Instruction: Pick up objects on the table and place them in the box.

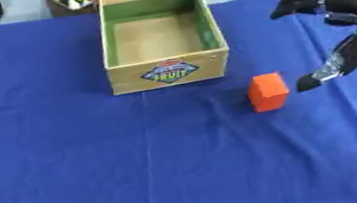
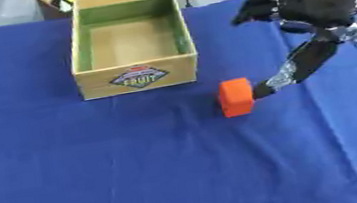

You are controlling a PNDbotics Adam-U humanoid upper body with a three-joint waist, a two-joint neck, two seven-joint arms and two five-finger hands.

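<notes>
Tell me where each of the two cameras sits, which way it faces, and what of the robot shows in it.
Left eye view: in the robot's head, looking down at the blue table; the right hand enters from the right, beside the orange block.
Right eye view: the same head, set slightly to the right, so the scene shifts left and more of that hand shows.
Both share the wooden box, the block and the right hand; no left hand appears.
</notes>
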